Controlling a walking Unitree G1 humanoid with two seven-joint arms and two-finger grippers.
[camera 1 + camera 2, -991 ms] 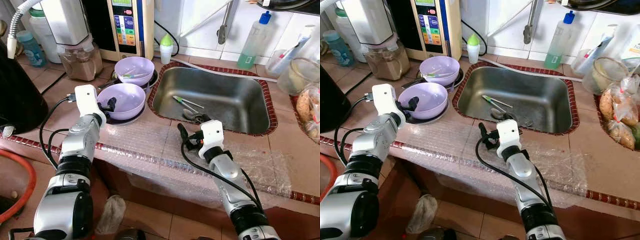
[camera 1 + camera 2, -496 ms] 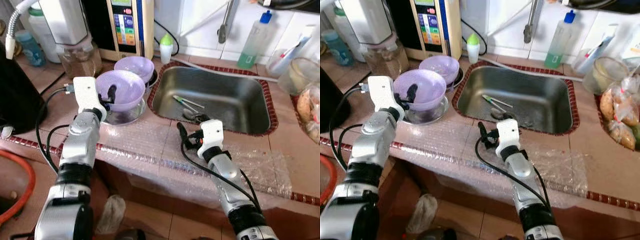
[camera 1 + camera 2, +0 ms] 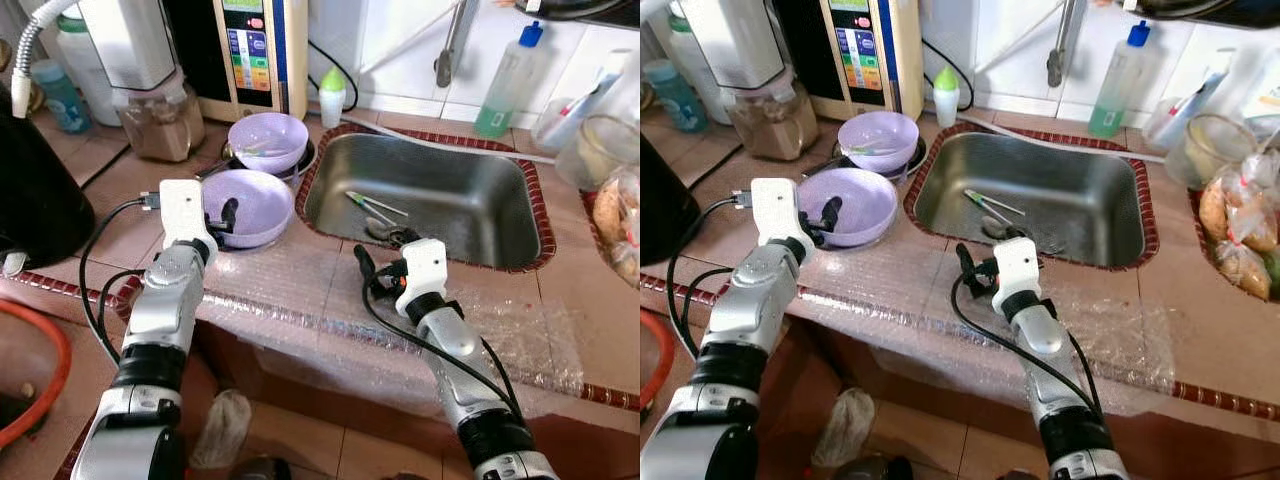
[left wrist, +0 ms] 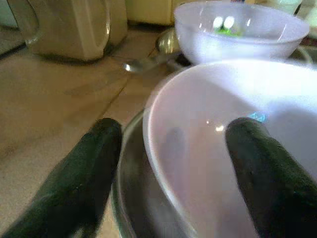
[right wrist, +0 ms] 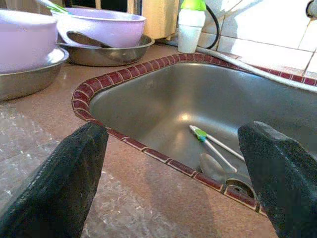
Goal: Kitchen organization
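On your far left a black appliance [image 3: 35,190] stands at the counter's edge, and behind it a jar [image 3: 160,125] of brown powder sits under a white machine [image 3: 130,40] beside a panel unit [image 3: 252,55]. Your left gripper [image 3: 222,215] is at the near bowl [image 3: 250,205], a lilac one sitting in a metal dish [image 4: 130,198]; in the left wrist view one finger [image 4: 86,173] lies outside the rim and the other inside, so the fingers stand wide open on either side of the bowl's wall. Just behind it a second lilac bowl [image 3: 268,140] rests in its own metal dish, with something green inside and a spoon [image 4: 143,62] lying on the counter beside it. A small white bottle with a green cap [image 3: 332,97] stands against the tiled wall. Next comes the sink [image 3: 430,200], rimmed in red tile, holding a green-tipped utensil [image 3: 375,205] and a spoon near the drain. Your right gripper [image 3: 365,270] hovers over bubble wrap [image 3: 300,290] on the counter just before the sink's near edge; its fingers [image 5: 64,178] are spread wide and hold nothing. Behind the sink a tap [image 3: 450,45] hangs down, with a green soap bottle [image 3: 508,85] beside it. At the far right sit a clear container [image 3: 595,150] and bagged food [image 3: 615,225].
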